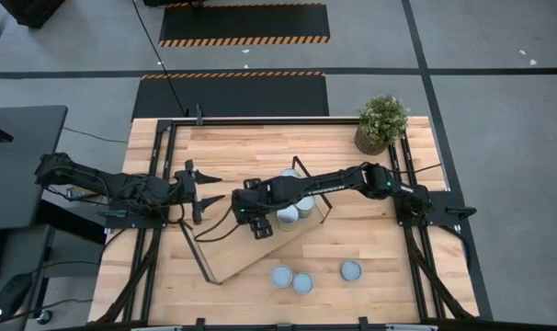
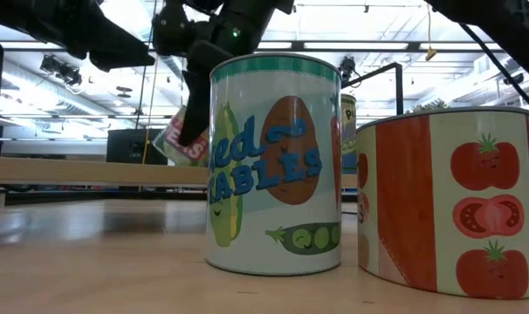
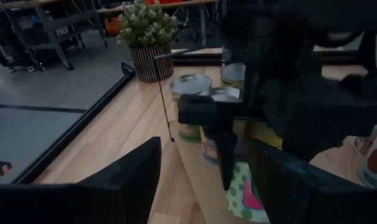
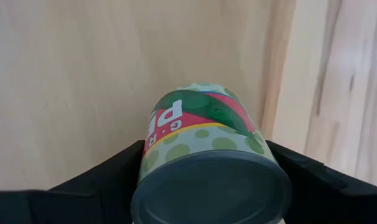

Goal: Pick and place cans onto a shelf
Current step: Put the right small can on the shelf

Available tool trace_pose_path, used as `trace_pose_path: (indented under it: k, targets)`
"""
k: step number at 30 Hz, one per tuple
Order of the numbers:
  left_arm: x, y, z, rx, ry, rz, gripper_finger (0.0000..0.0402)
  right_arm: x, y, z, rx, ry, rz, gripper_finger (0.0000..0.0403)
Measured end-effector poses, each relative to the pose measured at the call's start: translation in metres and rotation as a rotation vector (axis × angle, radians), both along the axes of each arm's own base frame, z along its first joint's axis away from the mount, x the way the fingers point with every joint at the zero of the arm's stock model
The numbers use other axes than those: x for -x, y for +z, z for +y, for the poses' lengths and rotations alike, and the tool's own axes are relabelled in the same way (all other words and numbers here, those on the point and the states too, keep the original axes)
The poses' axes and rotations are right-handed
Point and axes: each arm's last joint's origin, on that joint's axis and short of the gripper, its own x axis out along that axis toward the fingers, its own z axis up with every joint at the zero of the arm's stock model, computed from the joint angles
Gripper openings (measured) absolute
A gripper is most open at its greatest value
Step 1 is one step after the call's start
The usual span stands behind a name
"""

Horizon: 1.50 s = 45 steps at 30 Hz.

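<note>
The shelf [image 1: 251,253] is a long light-wood board with black wire loops at its ends, lying slantwise on the table. Three cans [image 1: 289,217] stand on its far end. Three more cans [image 1: 302,282] stand on the table near the front edge. My right gripper [image 1: 257,221] is over the board's middle, shut on a green can with a red band [image 4: 204,134]. That can also shows in the low view [image 2: 179,139] and the left wrist view [image 3: 246,194]. My left gripper [image 1: 210,191] is open and empty, just left of the right gripper. My right gripper pinches the green can's round side wall [image 4: 152,155] between its two fingers [image 4: 107,174], one on each side. The fingers come from above, pointing down. The can is down at the shelf board and tilted, with one flat end [image 4: 210,190] facing the wrist camera.
A potted green plant [image 1: 381,122] stands at the table's far right corner. In the low view, a vegetable can [image 2: 273,166] and a tomato can [image 2: 456,205] stand close to the camera. A black frame [image 1: 168,129] runs around the table's edges.
</note>
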Motion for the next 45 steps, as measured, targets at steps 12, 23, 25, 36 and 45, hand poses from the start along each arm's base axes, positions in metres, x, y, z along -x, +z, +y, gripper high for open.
trace_pose_path:
  k: [12, 23, 25, 36, 45]
  targets:
    - [0.0, 0.0, 0.0, -0.001, 0.0, 0.002, 0.0243, 0.0, -0.007, -0.008, 0.004, -0.016, 0.031, 0.0349]
    - [0.0, 0.0, 0.0, -0.003, 0.0, 0.004, 0.0243, 0.007, 0.004, 0.003, 0.144, -0.063, 0.038, 0.036]
    - [0.0, 0.0, 0.0, -0.003, 0.0, 0.004, 0.0243, 0.01, 0.007, 0.006, 0.152, -0.061, 0.043, 0.0358]
    - [0.003, -0.022, 0.0, 0.044, 0.002, 0.205, 0.0243, 0.017, 0.054, 0.035, 0.245, -0.089, -0.058, 0.0357]
    - [-0.02, -0.032, 0.001, 0.006, 0.063, 0.238, 0.0243, 0.028, 0.056, 0.071, 0.327, -0.108, -0.077, 0.0357]
